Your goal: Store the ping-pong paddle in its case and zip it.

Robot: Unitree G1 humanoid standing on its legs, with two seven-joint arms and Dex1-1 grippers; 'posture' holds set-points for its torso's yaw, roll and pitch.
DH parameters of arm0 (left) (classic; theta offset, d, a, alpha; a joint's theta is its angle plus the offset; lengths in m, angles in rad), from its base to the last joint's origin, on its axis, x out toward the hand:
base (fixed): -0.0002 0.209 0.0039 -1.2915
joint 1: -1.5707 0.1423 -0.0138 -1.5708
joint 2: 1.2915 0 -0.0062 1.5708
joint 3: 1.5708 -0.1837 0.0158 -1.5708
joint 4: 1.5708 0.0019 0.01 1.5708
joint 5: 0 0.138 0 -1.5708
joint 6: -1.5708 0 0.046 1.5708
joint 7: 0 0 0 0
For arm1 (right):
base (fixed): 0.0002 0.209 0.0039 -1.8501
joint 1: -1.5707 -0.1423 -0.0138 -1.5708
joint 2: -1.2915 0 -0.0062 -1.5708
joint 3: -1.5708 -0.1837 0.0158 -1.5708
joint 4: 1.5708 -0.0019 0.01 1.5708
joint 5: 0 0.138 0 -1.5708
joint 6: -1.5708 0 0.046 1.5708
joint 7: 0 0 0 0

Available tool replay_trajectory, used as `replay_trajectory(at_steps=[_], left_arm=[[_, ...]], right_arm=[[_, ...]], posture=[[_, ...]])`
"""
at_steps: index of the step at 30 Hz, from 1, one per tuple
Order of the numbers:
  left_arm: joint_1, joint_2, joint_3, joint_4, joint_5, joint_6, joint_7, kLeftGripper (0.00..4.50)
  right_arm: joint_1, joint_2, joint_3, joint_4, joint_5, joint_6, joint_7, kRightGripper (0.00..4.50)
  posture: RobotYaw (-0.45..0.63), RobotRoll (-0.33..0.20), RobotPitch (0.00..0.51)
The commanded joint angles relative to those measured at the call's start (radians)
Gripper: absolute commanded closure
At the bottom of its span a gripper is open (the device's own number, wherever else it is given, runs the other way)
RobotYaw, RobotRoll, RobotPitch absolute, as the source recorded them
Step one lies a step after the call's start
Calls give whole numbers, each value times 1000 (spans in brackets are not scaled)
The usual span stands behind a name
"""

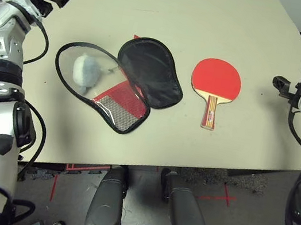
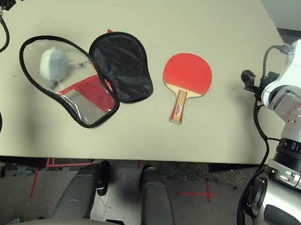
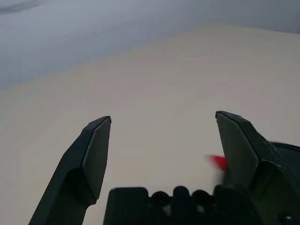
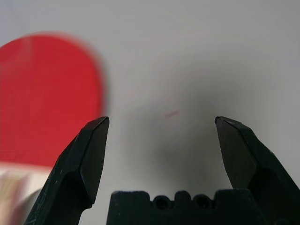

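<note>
Left eye view: with both the left gripper and the right gripper spread wide and empty, the bat lies inward of the right one, which should pinch its handle squarely, the case lying beyond toward the left one.

Bare tabletop stretches beyond the flat red-and-black case, and a strip lies open between the case and the paddle; more open surface runs from the paddle to the right gripper. A grey-white lump bars a level path across the case's clear part
</note>
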Motion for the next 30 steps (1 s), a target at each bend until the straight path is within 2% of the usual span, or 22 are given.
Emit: replay_trajectory(at_steps=[1, 6, 13, 19, 23, 26, 30], left_arm=[[36, -43, -48, -89, -16, 79, -76, 0], [81, -149, -104, -221, -25, 161, -93, 0], [133, -261, -175, -336, -23, 217, -95, 0], [158, -318, -206, -405, -25, 241, -79, 0], [163, -341, -212, -416, -20, 238, -68, 0], [162, -351, -212, -417, -19, 238, -65, 0], [164, -360, -214, -414, -16, 227, -63, 0]], right_arm=[[-14, 80, 11, -62, 15, 81, -53, 27], [-20, 172, 25, -57, 27, 81, -127, 27], [-9, 144, 122, -45, 112, 81, -171, 27], [29, 54, 207, -74, 324, 81, -261, 27], [52, 33, 228, -76, 477, 81, -374, 27], [61, 34, 234, -67, 588, 81, -473, 27], [39, 89, 222, -30, 698, 81, -625, 27]], posture=[[-56, 0, 198], [-52, 0, 204], [-51, 0, 218], [-70, 0, 230], [-83, 0, 231], [-92, 0, 231], [-104, 0, 233]])
